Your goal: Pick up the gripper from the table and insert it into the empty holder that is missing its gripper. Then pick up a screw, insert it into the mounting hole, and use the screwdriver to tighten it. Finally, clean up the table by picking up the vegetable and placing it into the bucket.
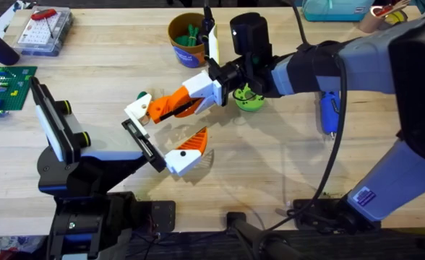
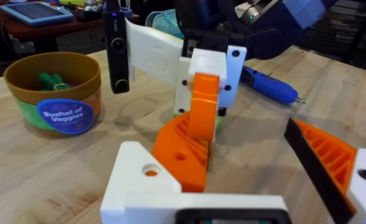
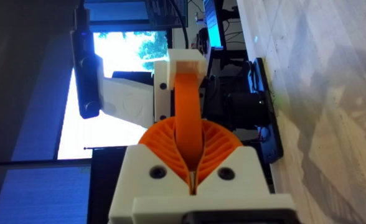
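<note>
My right tool (image 1: pixel 170 108) clamped on the gripper (image 1: pixel 144 108), carrying it; holder (image 1: pixel 142 141) just below. Next: align, seat. Left tool (image 1: pixel 187 148) open.

The right gripper (image 1: pixel 170 108) covers much of the lime-green disc (image 1: pixel 251 102) behind it, the bucket (image 1: pixel 187 43) hides most of its green contents, and the screwdriver (image 1: pixel 329 112) lies partly under the right arm.

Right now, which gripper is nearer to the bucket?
Right. The right gripper hovers mid-table, just short of the bucket; the left gripper sits farther back, toward the arms' bases, behind the right one.
</note>
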You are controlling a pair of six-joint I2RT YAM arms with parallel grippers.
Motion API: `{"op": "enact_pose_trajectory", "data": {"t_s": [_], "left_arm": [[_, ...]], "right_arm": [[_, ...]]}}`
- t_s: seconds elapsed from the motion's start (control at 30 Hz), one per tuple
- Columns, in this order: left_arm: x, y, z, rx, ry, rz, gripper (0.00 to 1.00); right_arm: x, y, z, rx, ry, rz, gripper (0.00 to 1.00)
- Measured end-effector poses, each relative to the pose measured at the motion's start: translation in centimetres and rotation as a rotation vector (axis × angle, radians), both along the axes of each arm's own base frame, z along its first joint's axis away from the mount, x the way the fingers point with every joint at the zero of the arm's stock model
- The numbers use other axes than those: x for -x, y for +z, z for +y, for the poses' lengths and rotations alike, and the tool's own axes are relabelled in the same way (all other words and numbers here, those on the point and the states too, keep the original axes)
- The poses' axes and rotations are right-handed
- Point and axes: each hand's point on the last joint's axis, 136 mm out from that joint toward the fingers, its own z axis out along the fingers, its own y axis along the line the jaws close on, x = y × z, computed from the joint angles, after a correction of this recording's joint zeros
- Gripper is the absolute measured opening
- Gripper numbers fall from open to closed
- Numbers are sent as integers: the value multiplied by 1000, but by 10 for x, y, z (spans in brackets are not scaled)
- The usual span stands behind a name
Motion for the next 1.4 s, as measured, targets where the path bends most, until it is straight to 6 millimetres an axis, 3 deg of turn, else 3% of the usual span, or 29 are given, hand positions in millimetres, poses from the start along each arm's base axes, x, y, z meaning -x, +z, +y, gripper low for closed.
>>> {"op": "enact_pose_trajectory", "data": {"t_s": [1.4], "left_arm": [[1,0,0,6,-8,4,995]], "right_arm": [[-1,7,-2,56,15,126,17]]}}
